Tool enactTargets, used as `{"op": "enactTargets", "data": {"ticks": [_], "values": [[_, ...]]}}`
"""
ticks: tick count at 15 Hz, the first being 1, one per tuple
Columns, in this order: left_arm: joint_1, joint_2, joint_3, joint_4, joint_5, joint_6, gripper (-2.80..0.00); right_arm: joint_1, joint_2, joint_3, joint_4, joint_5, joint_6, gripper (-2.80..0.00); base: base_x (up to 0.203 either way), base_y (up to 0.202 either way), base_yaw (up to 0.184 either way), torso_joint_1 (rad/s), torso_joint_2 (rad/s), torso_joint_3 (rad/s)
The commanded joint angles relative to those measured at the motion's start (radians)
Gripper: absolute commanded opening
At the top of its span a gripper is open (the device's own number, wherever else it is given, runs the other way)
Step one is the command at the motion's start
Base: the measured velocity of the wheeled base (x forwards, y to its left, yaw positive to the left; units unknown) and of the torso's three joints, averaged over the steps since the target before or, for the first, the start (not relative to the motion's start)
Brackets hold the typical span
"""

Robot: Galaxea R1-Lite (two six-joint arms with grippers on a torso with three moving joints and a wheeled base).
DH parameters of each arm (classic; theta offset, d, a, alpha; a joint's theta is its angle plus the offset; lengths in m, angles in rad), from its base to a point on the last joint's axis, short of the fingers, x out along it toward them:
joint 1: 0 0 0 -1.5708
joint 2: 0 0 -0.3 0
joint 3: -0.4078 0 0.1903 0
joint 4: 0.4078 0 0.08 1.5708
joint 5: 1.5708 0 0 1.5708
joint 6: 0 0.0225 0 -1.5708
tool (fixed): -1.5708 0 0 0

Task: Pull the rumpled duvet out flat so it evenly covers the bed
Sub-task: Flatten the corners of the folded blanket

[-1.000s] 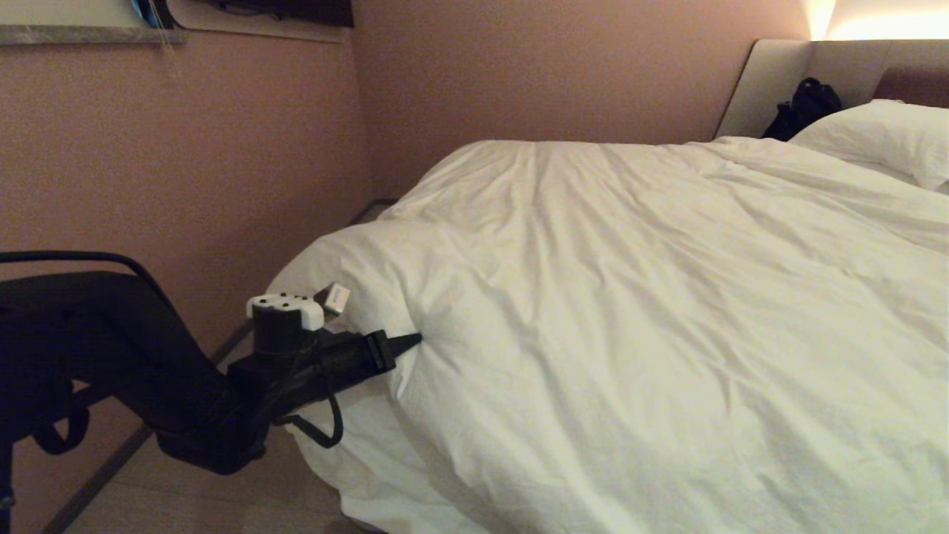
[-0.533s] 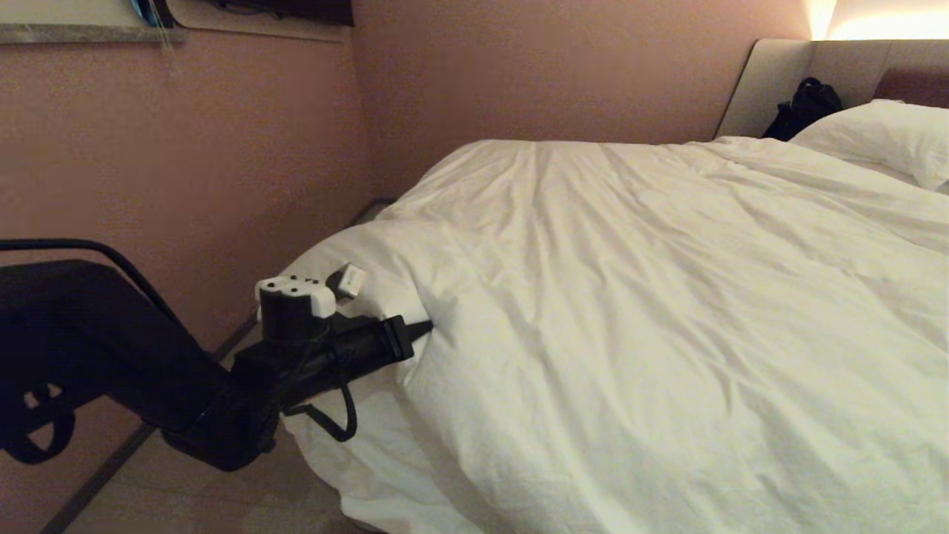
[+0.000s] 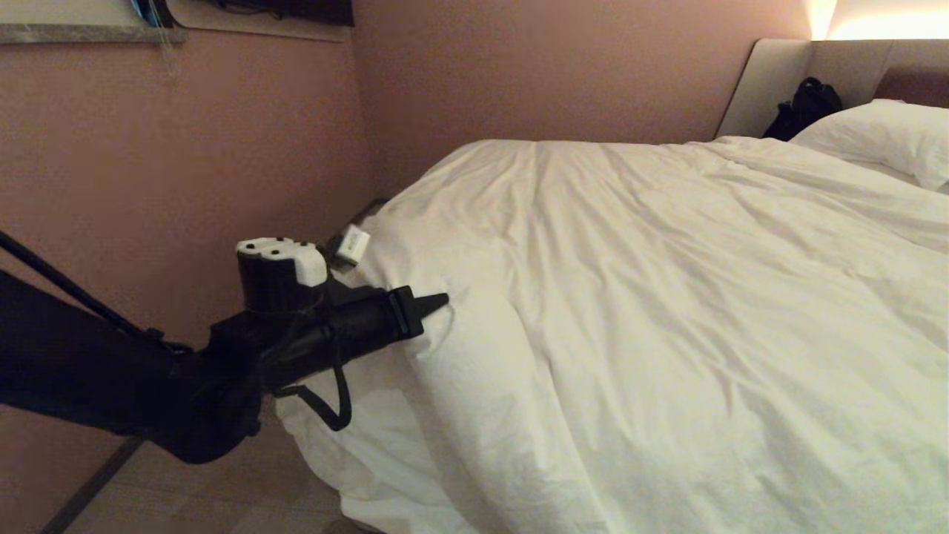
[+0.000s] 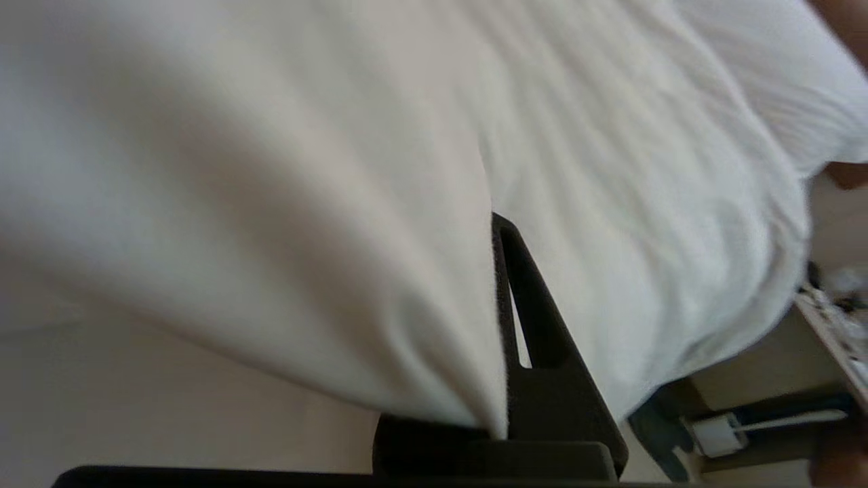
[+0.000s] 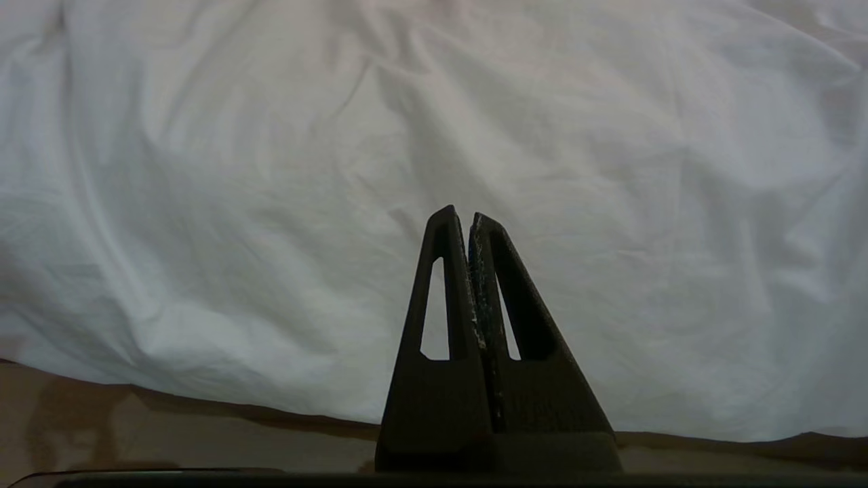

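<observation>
The white, wrinkled duvet (image 3: pixel 667 297) lies over the bed, whose beige headboard (image 3: pixel 771 81) shows at the far right. Its near left corner hangs off the mattress toward the floor. My left gripper (image 3: pixel 441 302) is shut on a fold at that corner and holds it lifted. In the left wrist view the duvet cloth (image 4: pixel 271 169) drapes over one finger and hides it, while the left gripper (image 4: pixel 494 220) pinches the fold. My right gripper (image 5: pixel 461 215) is shut on nothing, level in front of the duvet's hanging side (image 5: pixel 271 169); it is outside the head view.
A pink wall (image 3: pixel 185 163) runs close along the bed's left side, leaving a narrow strip of floor (image 3: pixel 207 497). A white pillow (image 3: pixel 882 133) and a black bag (image 3: pixel 804 107) sit at the headboard.
My left gripper has risen and moved to the right. The pinched duvet corner has come up with it, forming a taller ridge.
</observation>
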Motion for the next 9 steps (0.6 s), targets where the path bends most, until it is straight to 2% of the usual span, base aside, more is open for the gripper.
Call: {"op": "enactTargets", "data": {"ticks": [1,4,9], "values": [[-0.005,-0.099,-0.035,0.043,-0.002,-0.004,-2.8,0.0,0.0,0.0,0.0,-0.001,0.0,-2.8,0.0,0.0,0.0,0.0,0.0,0.0],[0.007,-0.152,-0.095,0.124,0.001,-0.006,-2.8,0.0,0.0,0.0,0.0,-0.001,0.0,-2.8,0.0,0.0,0.0,0.0,0.0,0.0],[0.007,-0.147,-0.088,0.135,0.002,-0.006,-2.8,0.0,0.0,0.0,0.0,-0.001,0.0,-2.8,0.0,0.0,0.0,0.0,0.0,0.0]]}}
